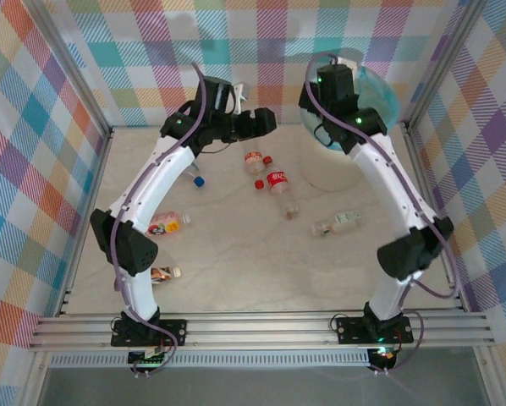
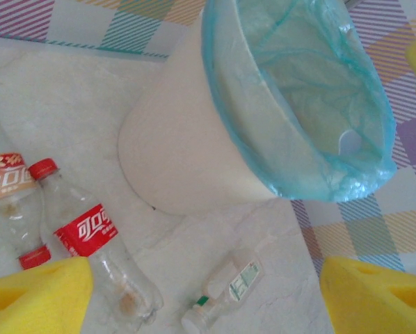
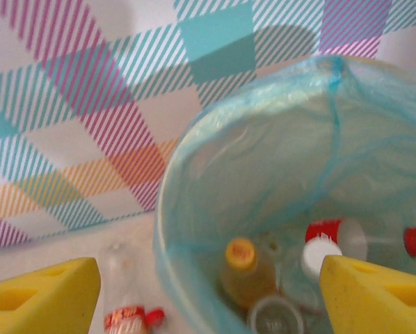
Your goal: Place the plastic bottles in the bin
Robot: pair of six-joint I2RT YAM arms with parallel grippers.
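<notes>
Plaid walls in pastel checks surround a pale marbled table [image 1: 236,275]. At its far right stands the bin [image 1: 327,176], round and white, lined with a teal bag [image 2: 298,83] and much bigger than any bottle.

Two white-and-black arms rise from the near edge. The right arm [image 1: 394,190] reaches over the bin. The right gripper [image 3: 209,278] hangs above the bin's mouth, its yellow fingers [image 3: 41,299] spread wide with nothing between them. The left arm [image 1: 156,173] stretches to the far middle of the table. The left gripper [image 2: 206,278] is likewise spread wide and empty, looking toward the bin's outer wall.

Some plastic bottles [image 3: 291,271] already lie inside the bin, among them an orange-capped bottle [image 3: 241,268] and a white-capped bottle [image 3: 330,243] with a red label. Others lie loose on the table:
- Two red-labelled bottles [image 1: 278,188] lie just left of the bin.
- A green-labelled bottle [image 1: 336,224] lies on its near side.
- A pink-labelled bottle [image 1: 168,223] lies near the left arm.
- A blue cap [image 1: 199,180] sits beside that arm.
</notes>
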